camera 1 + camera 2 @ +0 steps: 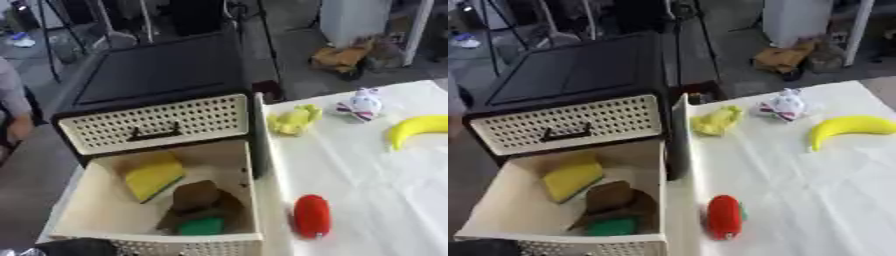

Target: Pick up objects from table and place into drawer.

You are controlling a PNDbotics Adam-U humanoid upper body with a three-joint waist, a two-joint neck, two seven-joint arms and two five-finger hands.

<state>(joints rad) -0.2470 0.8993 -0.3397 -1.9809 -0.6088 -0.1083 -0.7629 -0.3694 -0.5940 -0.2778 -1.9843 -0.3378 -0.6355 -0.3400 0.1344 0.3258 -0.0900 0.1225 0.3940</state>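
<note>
- While no robot hand showed, so finger state could not be told, the drawer point(251, 170) stood pulled open, ready to receive things.
- It held a yellow sponge point(153, 175), a brown thing point(197, 196) and a green thing point(202, 226).
- On the table point(376, 200) to its right waited a red object point(311, 215) near, a banana point(417, 128) far.

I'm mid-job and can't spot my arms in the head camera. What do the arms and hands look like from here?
The left hand and right hand show in neither view, so no colours, cables or markings can be told. The only candidate is a black rounded shape at the bottom-left edge, beside the open drawer's perforated front. It might be part of the left arm, but too little shows to say.
</note>
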